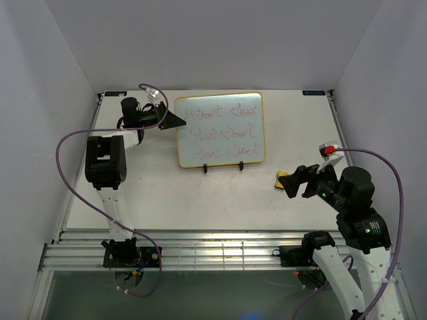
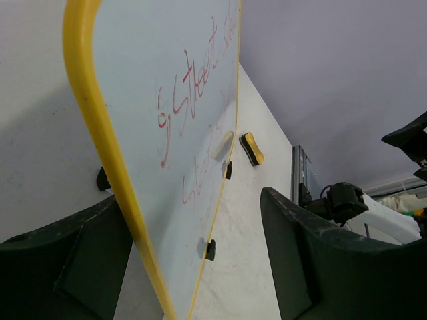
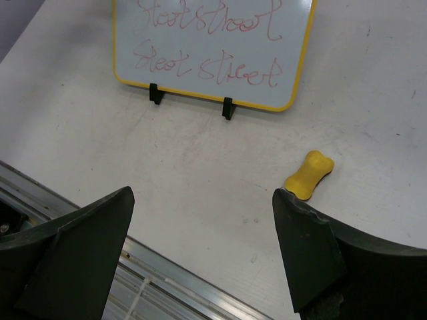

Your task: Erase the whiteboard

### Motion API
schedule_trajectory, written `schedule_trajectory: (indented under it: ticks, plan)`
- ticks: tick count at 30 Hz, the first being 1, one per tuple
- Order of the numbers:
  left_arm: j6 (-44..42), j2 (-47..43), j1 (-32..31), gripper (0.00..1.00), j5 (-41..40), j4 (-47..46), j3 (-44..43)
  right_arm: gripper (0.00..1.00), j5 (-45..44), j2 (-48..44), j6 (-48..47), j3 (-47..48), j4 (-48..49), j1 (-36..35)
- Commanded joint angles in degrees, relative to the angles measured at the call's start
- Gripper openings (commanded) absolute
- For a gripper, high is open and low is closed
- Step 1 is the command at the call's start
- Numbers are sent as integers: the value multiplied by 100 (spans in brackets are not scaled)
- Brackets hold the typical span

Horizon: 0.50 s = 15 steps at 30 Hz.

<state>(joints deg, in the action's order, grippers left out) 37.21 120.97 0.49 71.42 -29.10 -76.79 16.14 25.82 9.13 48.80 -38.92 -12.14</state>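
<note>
Eraser [image 3: 309,175] lies near whiteboard [image 1: 220,130] front-right corner; lower your right gripper [image 3: 203,193], jaws spread, across its narrow waist. Left gripper [image 2: 190,197], spread, straddles board edge: clamp before wiping.

1. A white matte desk [image 1: 220,200] is recorded; faint scuffs and specks are seen on it in the right wrist view.
2. It is enclosed by plain pale grey panels: back wall [image 1: 213,47], left wall [image 1: 33,100], right wall [image 1: 393,80].
3. Ribbed aluminium rails [image 1: 220,252] are fitted along the near desk edge.
4. Even, diffuse light is noted; only soft shadows are cast.
</note>
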Motion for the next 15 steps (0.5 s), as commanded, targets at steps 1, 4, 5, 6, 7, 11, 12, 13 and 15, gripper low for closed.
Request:
schedule_trajectory:
  ticks: [1,4,5,6,7,11,12,13,15]
  plan:
    - [655,14,39,81,267,-1298,103,90,126,-7,-95,332,77,-34]
    - [1234,251,39,76,381,-2097,121,90,170,28,-130,403,33,-34]
    - [1392,322,39,74,477,-2508,95,90,205,37,-139,420,16,-34]
    - [1786,461,39,73,504,-2765,94,90,214,54,-156,438,16,-34]
    - [1964,515,39,71,531,-2994,60,90,223,46,-157,447,16,-34]
    - [2343,709,-172,68,549,-3558,51,91,258,81,-157,455,33,-34]
    - [2282,726,-190,68,514,-3532,59,91,267,89,-157,447,33,-34]
    - [2264,753,-225,68,514,-3532,77,91,275,98,-157,455,33,-34]
    - [2220,770,-234,68,426,-3497,138,91,267,124,-174,473,25,-34]
